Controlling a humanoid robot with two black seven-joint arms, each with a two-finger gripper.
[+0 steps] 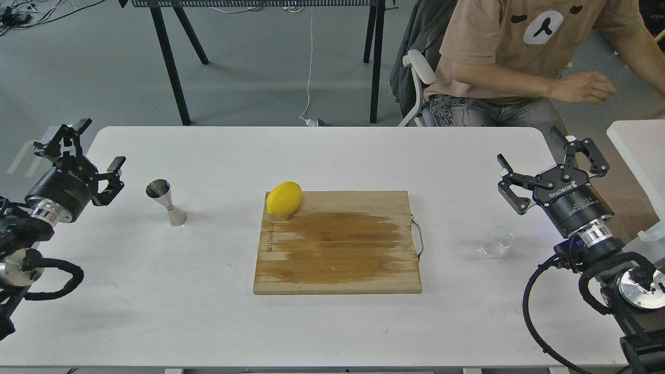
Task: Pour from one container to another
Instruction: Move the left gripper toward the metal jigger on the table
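So there's a big white rectangular table point(218, 311) with a wet-stained wooden cutting board point(337, 244) in the middle, and a yellow lemon point(284, 199) on the board's far left corner. Left gripper point(85, 156) hovers at the left edge, jaws wide open, holding nothing. Right gripper point(545, 161) at the right edge, same deal. Shiny steel hourglass jigger point(166, 201) stands near the left edge; small clear glass cup point(497, 243) sits near the right edge.

Seated person in tan bear-print T-shirt point(524, 47) cut off at top edge, head unseen. Small clear glass beaker-like cup point(497, 243): contents indiscernible.
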